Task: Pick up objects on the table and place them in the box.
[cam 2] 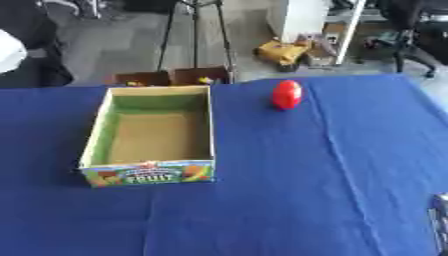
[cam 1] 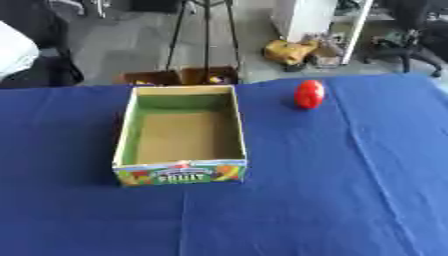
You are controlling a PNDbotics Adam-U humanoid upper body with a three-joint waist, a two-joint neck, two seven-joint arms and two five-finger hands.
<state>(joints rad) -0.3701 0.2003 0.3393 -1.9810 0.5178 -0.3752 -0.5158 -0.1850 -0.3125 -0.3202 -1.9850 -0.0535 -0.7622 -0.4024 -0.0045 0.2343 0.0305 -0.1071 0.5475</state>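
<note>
The red egg-shaped object (cam 1: pixel 309 94) stands upright, far right of the empty box (cam 1: pixel 125 135); the right hand (cam 2: pixel 440 220) barely shows, fingers unreadable.

Open-topped cardboard box with green inner walls (cam 1: pixel 181 131) stands left of centre on blue-clothed counter (cam 1: pixel 332 190); small red rounded object (cam 1: pixel 309 94) right of its far corner, apart; bare cloth around both.
</note>
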